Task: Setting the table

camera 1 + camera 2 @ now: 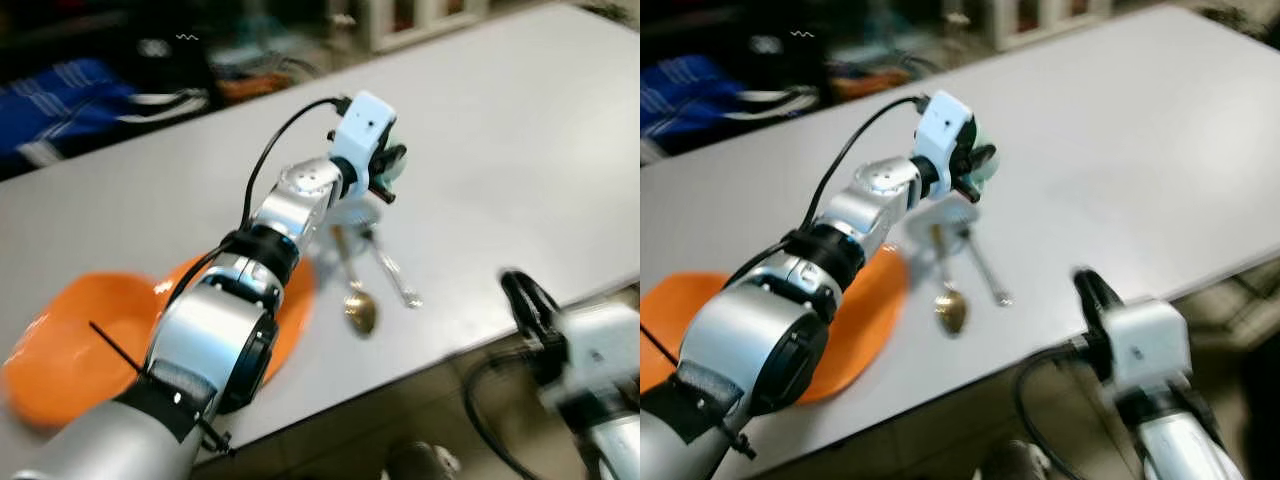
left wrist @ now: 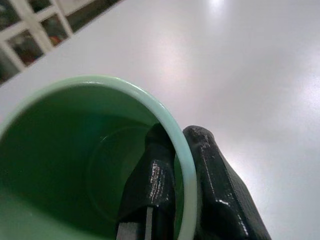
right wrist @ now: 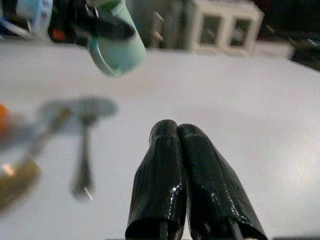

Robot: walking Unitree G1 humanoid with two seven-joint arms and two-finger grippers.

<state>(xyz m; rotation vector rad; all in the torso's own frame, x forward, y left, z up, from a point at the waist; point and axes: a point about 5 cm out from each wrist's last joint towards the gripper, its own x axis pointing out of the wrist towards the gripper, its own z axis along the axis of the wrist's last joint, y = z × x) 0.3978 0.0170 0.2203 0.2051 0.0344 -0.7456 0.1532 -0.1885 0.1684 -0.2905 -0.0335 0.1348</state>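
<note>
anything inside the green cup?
One finger of the left gripper is inside the cup, pinching the rim against the outer finger. The bottom looks empty, though the finger hides part of it.

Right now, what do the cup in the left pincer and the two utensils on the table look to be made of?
Green cup: smooth and glossy, likely plastic or glazed ceramic; the left pincer clamps its rim. Spoon: gold-toned, shiny, probably metal. Silver utensil: reflective, probably steel; blur hides its type.

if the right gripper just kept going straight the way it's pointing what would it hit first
Probably nothing soon: the shut right gripper points across bare table. The fork and green cup sit off to one side, though depth is unclear.
</note>
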